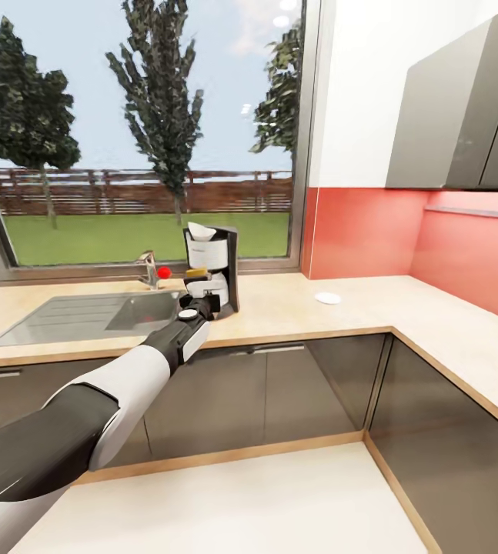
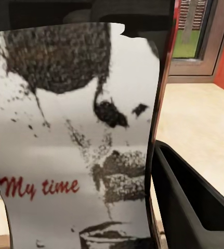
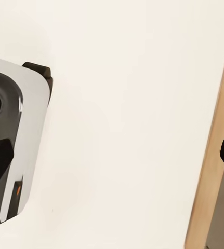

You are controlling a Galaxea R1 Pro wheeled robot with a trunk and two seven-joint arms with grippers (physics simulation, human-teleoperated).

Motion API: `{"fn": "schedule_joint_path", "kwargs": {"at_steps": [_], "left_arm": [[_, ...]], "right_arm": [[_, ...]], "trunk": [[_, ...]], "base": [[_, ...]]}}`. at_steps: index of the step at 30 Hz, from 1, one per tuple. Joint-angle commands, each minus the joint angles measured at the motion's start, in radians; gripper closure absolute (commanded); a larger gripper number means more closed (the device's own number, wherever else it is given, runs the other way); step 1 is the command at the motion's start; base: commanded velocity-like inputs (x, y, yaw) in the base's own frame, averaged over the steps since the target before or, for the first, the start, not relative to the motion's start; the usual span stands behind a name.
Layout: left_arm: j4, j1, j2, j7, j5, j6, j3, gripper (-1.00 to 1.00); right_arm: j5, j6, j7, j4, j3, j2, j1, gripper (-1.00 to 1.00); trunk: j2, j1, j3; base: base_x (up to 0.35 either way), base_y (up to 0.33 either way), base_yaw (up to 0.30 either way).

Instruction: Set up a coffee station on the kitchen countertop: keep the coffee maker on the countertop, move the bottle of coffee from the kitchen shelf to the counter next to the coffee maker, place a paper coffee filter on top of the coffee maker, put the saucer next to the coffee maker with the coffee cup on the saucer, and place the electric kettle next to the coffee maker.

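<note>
Left arm's gripper (image 1: 199,288) holds the yellow-lidded dark coffee jar (image 1: 197,275) right against the tall black-and-white coffee maker (image 1: 214,265) on the light wood countertop (image 1: 279,308).

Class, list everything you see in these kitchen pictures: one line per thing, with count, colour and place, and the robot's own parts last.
Coffee maker: one, black and white, on countertop right of sink.
Filter: one, white, atop coffee maker.
Coffee bottle: one, yellow lid, white label, in left gripper at coffee maker.
Saucer: one, white, right of coffee maker, apart.
Countertop: one, light wood.
Sink: one, grey, inset.
Tap: one, steel, behind sink.
Left gripper: one, black, holding bottle.
</note>
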Motion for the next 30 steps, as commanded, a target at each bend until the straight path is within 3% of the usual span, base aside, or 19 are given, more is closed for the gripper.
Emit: {"fn": "schedule_joint_path", "kwargs": {"at_steps": [1, 30], "left_arm": [[0.001, -0.001, 0.0, 0.005, 0.007, -0.003, -0.008, 1.0], [0.001, -0.001, 0.0, 0.005, 0.007, -0.003, -0.008, 1.0]], "right_arm": [[-0.011, -0.006, 0.007, 0.004, 0.006, 0.0, -0.002, -1.0], [-0.011, -0.006, 0.007, 0.004, 0.006, 0.0, -0.001, -1.0]], "trunk": [[-0.008, 0.004, -0.005], [-0.211, 0.115, -0.095]], "base": [[0.0, 0.0, 0.0], [0.0, 0.0, 0.0]]}}
